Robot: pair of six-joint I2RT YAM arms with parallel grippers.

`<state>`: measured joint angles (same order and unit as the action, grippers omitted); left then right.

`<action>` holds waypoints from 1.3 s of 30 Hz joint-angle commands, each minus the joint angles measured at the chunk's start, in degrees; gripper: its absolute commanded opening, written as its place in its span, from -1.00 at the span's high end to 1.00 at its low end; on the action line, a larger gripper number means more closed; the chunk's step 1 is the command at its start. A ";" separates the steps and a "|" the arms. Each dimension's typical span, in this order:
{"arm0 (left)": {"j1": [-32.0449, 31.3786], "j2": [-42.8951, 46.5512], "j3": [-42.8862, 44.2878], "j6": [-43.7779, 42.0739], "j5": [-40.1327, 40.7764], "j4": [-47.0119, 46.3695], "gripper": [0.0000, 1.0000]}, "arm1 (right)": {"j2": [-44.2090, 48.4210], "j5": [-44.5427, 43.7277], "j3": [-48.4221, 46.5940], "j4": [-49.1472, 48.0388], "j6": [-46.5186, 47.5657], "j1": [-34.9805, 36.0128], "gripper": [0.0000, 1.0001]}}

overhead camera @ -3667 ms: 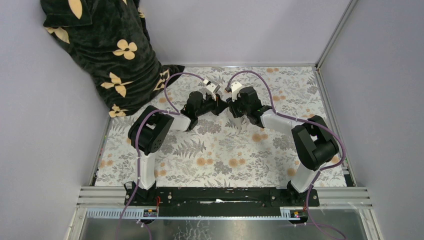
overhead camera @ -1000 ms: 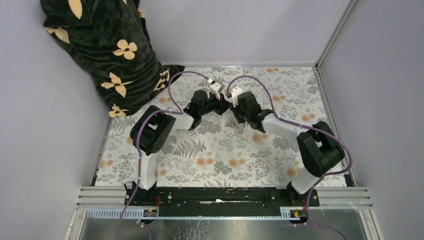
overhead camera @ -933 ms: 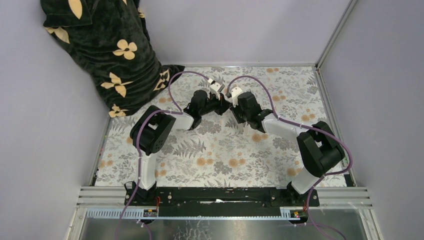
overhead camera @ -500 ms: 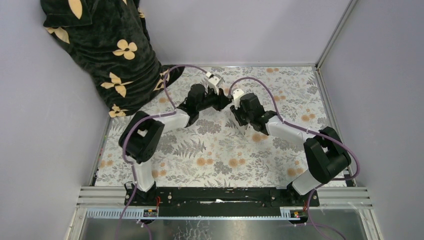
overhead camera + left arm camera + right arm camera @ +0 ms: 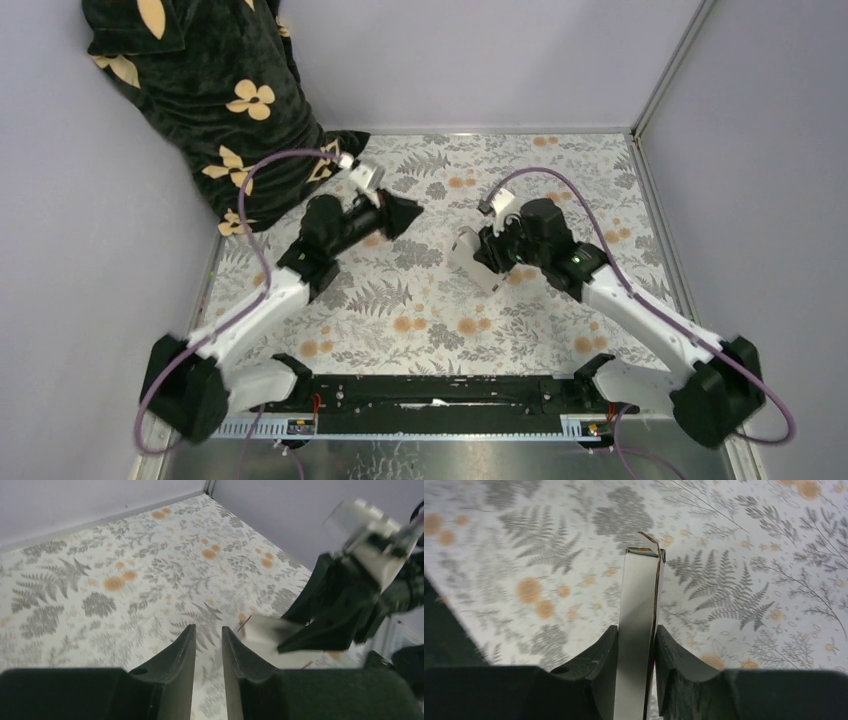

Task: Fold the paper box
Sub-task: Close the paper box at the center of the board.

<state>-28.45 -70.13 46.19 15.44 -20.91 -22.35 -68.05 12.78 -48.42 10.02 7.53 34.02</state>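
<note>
Right gripper (image 5: 635, 630) is clamped on the white thin-cardboard paper box (image 5: 640, 585), held edge-on above the floral-print table cover (image 5: 420, 320), centre-right in the top view. Left gripper (image 5: 207, 630) is empty, jaws narrowly apart, well clear of the box. Box looks mostly folded. Small flap (image 5: 649, 539) at the far end sticks out, likely untucked, so closing it is left.

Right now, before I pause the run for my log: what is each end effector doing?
Left end effector: slightly open, holding nothing.
Right end effector: closed on the white thin cardboard box.
</note>
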 commanded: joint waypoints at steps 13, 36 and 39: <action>-6.36 41.49 -31.27 23.27 -11.41 -7.89 0.20 | 18.29 41.52 -2.26 8.61 -9.68 0.78 0.73; -17.31 32.67 -25.93 25.29 -21.36 -14.03 -0.14 | 14.15 49.93 -7.30 14.58 -5.62 0.84 0.73; -18.63 29.88 -25.31 23.40 -20.27 -12.84 -0.14 | 14.34 50.56 -7.30 13.68 -6.56 0.87 0.73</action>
<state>-45.47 -37.56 18.74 40.71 -40.84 -33.45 -54.17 59.92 -53.15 24.99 1.63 34.46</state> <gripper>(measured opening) 0.569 0.347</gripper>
